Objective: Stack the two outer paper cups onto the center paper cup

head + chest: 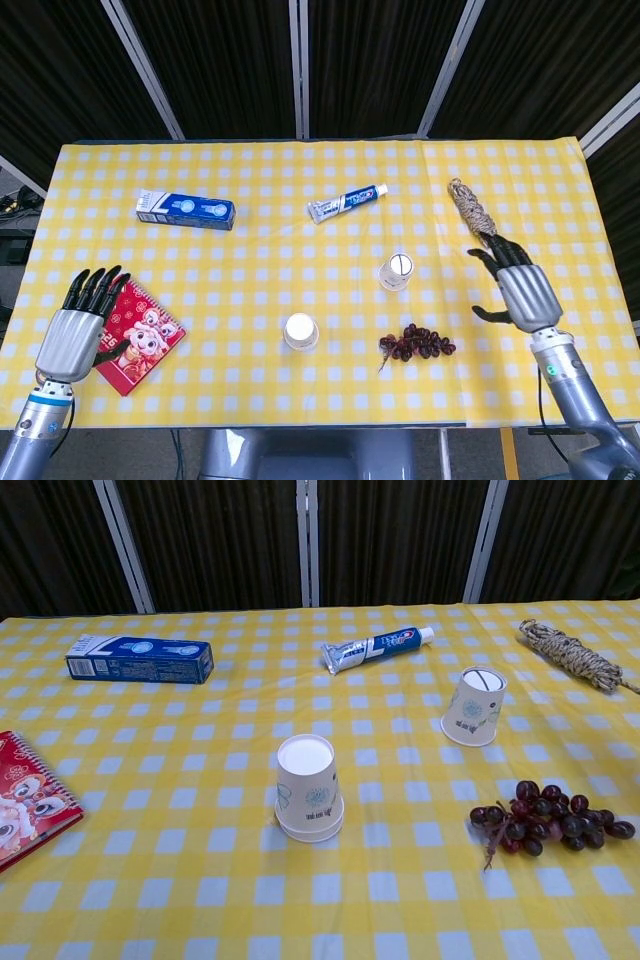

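Two white paper cups stand upside down on the yellow checked cloth. The nearer cup [301, 331] [309, 787] shows a doubled rim at its base, as of two nested cups. The farther cup [397, 271] [473, 707] stands alone to the right. My left hand [77, 328] hovers open at the table's left edge, over a red booklet. My right hand [517, 287] is open over the right side of the table, a little right of the single cup and apart from it. The chest view shows neither hand.
A blue toothpaste box [186, 210] and a toothpaste tube [347, 203] lie toward the back. A coil of rope [475, 213] lies at the back right. Dark grapes [416, 343] sit in front of the single cup. The red booklet [139, 334] lies at the left.
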Robot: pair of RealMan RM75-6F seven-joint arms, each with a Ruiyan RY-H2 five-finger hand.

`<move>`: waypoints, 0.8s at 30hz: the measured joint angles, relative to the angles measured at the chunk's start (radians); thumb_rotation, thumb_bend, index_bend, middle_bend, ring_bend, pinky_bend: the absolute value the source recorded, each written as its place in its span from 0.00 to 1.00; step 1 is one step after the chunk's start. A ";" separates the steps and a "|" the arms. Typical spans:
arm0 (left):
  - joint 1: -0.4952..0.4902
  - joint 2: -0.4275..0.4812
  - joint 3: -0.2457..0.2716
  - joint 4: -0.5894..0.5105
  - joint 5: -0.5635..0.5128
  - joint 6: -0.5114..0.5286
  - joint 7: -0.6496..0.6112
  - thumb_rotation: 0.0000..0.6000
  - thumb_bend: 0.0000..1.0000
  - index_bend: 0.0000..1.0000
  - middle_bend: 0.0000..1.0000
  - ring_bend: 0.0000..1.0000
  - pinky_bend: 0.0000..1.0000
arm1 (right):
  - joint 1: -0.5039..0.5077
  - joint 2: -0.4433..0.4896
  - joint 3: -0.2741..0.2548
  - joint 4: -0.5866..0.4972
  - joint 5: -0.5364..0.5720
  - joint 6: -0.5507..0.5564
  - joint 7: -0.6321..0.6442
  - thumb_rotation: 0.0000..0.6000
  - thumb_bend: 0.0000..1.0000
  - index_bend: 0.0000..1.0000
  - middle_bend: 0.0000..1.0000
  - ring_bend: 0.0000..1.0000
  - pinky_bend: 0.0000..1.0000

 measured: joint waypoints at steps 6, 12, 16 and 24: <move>0.010 0.014 -0.017 0.011 0.001 -0.026 -0.042 1.00 0.12 0.00 0.00 0.00 0.00 | 0.116 -0.080 0.025 -0.040 0.111 -0.123 -0.174 1.00 0.06 0.27 0.11 0.03 0.19; 0.020 0.026 -0.039 0.014 0.013 -0.051 -0.076 1.00 0.12 0.00 0.00 0.00 0.00 | 0.210 -0.190 0.048 -0.031 0.265 -0.174 -0.303 1.00 0.06 0.28 0.11 0.03 0.22; 0.027 0.033 -0.053 0.013 0.017 -0.063 -0.092 1.00 0.12 0.00 0.00 0.00 0.00 | 0.270 -0.249 0.063 0.005 0.357 -0.185 -0.372 1.00 0.07 0.28 0.11 0.04 0.22; 0.037 0.043 -0.073 0.015 0.028 -0.084 -0.122 1.00 0.12 0.00 0.00 0.00 0.00 | 0.347 -0.287 0.086 0.097 0.480 -0.210 -0.438 1.00 0.12 0.28 0.11 0.04 0.23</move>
